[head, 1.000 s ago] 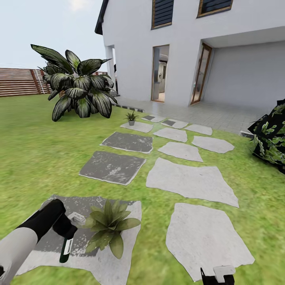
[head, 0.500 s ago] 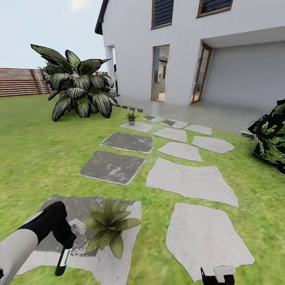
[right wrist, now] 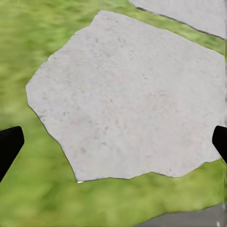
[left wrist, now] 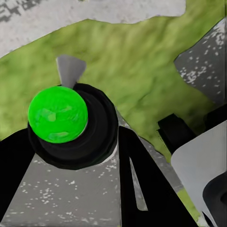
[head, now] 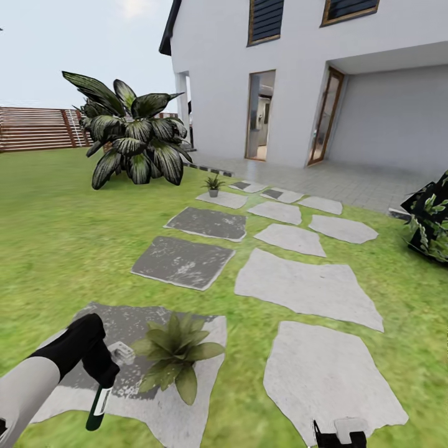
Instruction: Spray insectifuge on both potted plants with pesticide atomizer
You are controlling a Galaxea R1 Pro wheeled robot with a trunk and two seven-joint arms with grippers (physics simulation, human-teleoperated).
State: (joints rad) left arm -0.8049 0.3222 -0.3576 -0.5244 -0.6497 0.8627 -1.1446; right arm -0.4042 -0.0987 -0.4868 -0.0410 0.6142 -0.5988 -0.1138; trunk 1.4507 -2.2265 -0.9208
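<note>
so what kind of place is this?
A house garden, in simulation: green lawn crossed by flat grey and pale stepping stones, a brown slatted wooden fence behind, and a white two-storey house. A small green-leaved potted plant sits on the nearest stone.

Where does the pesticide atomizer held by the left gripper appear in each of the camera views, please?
Head view: pesticide atomizer at lower left, beside the near potted plant.
Left wrist view: its green top sits between the fingers.
Right wrist view: absent.
Shared landmark: the speckled grey stepping stone beneath it.
</note>
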